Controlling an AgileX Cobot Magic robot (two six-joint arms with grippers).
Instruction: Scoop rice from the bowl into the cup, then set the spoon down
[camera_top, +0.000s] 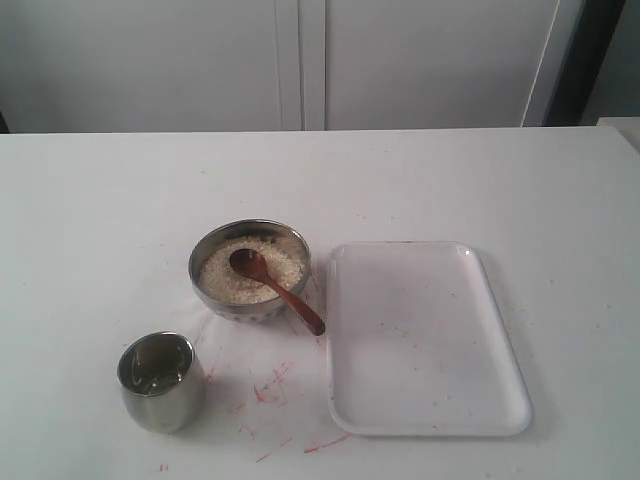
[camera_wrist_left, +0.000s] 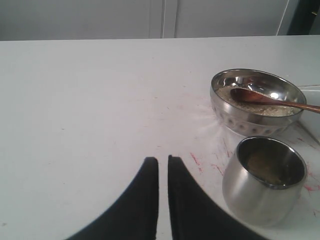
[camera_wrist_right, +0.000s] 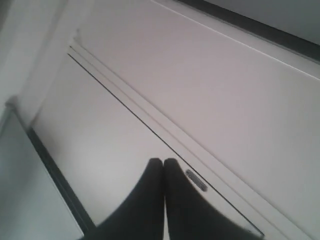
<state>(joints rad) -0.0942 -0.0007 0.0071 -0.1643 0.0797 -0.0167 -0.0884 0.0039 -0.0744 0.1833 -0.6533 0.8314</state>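
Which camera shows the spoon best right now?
The exterior view: the whole spoon shows, scoop on the rice, handle over the bowl rim. Left wrist view cuts off the handle's end; right wrist view shows none of it.

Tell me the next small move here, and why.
Probably swing the right gripper down toward the spoon, opening on the way. It is shut and aimed at the wall, while the spoon's handle juts over the bowl rim on that arm's side, its scoop resting on the rice.
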